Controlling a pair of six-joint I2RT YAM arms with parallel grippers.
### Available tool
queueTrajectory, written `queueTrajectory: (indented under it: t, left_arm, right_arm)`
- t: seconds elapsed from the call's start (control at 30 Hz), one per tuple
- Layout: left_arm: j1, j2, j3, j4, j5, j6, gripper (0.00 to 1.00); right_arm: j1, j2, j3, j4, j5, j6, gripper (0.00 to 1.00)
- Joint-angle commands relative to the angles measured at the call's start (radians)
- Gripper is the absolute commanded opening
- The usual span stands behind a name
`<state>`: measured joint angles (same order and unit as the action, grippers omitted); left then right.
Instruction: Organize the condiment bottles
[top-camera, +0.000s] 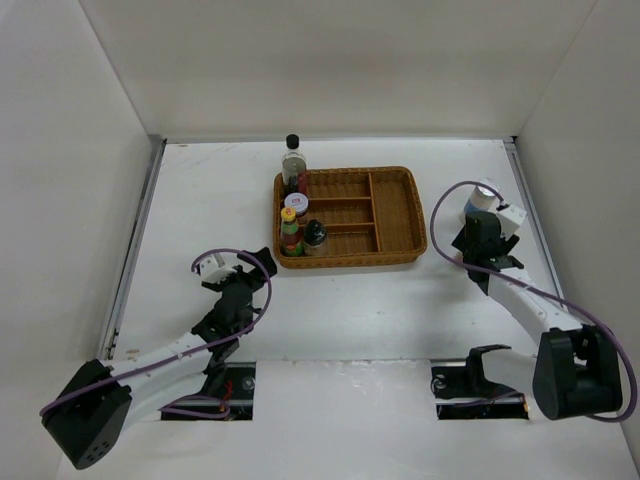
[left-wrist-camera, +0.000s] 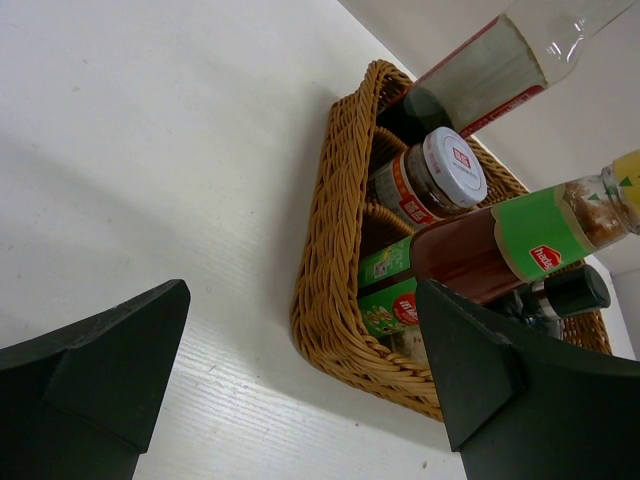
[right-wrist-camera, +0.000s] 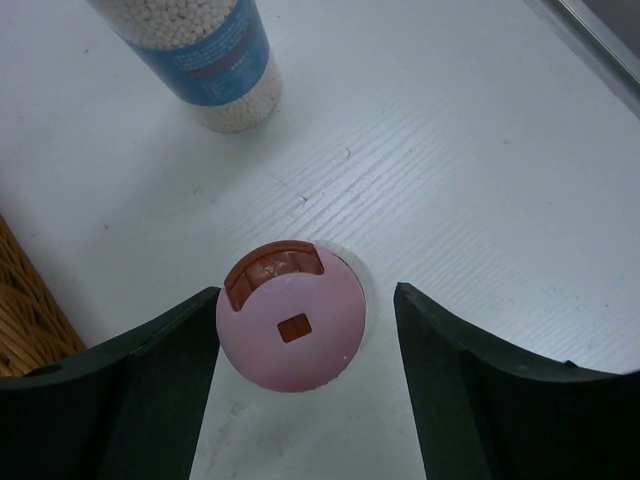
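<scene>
Straddling the pink-capped shaker (right-wrist-camera: 292, 335), my right jaws stand parted, not yet clamped; a gap shows at one side. It stands upright on the bench (right-wrist-camera: 470, 170), long axis pointing up between them. Just beyond stands the blue-labelled bottle (right-wrist-camera: 215, 60). My left jaws, released, are well apart from both.

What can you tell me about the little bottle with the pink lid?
The pink-capped shaker is seen from straight above, so mostly its round pink plastic-looking lid shows, with a reddish-brown flap at one edge and a small reddish square in the middle. It stands upright on the white table, between the open fingers of the right gripper; whether one touches it is unclear.
</scene>
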<state>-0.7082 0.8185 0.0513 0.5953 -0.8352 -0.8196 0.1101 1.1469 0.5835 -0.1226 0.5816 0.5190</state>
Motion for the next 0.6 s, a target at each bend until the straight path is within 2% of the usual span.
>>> queueTrajectory:
  t: [0.0, 0.1, 0.2, 0.27, 0.43, 0.57]
  left_arm:
    - [-0.006, -0.004, -0.024, 0.04, 0.001, -0.013, 1.0]
    - [-0.007, -0.002, -0.022, 0.04, 0.002, -0.013, 1.0]
    - [-0.006, 0.001, -0.022, 0.04, 0.002, -0.013, 1.0]
    - [-0.004, 0.01, -0.021, 0.04, 0.002, -0.013, 1.0]
    - [-0.003, 0.004, -0.021, 0.041, 0.002, -0.013, 1.0]
    - [-0.003, 0.008, -0.021, 0.043, 0.004, -0.013, 1.0]
  right_arm:
    - [-0.01, 0.01, 0.036, 0.104, -0.006, -0.013, 0.73]
    - [-0.005, 0.002, 0.033, 0.132, 0.026, -0.028, 0.67]
    - [0.016, -0.029, 0.039, 0.136, 0.086, -0.056, 0.52]
    - [0.038, -0.061, 0.047, 0.143, 0.099, -0.069, 0.48]
    - [0.182, -0.165, 0.096, 0.133, 0.113, -0.103, 0.45]
    - [0.344, -0.158, 0.177, 0.144, 0.104, -0.094, 0.45]
